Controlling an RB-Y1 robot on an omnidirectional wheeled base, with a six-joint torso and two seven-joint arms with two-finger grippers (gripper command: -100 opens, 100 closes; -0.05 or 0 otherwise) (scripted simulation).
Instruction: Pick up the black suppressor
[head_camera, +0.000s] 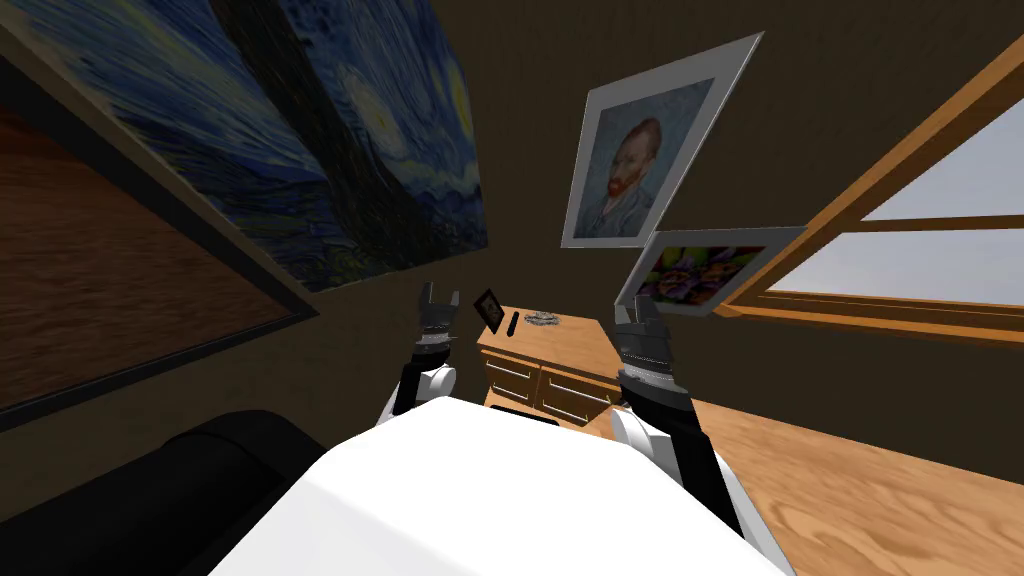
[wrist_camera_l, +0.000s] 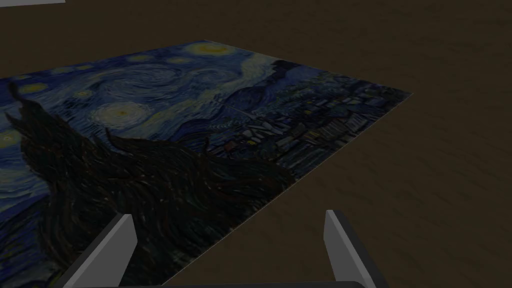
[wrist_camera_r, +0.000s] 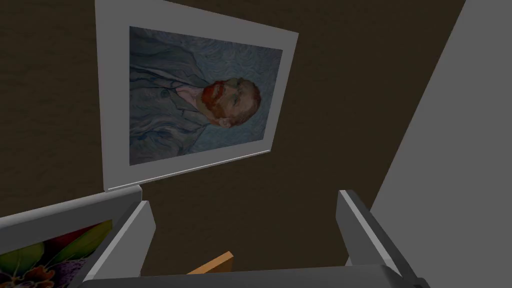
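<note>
Black suppressor (head_camera: 512, 324); orange wood-grain dresser (head_camera: 572, 342); dark brown wall (head_camera: 540, 60).

head: rolled, looked steeply down from well back of the portrait (head_camera: 640, 150) | left wrist: faced the starry painting (wrist_camera_l: 165, 115) left of the portrait, near | right wrist: faced the portrait, near | shared: head saw both pictures, each wrist one

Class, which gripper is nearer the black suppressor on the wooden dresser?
Left. The left gripper hovers just left of the black suppressor; the right gripper hangs farther off to its right.
</note>
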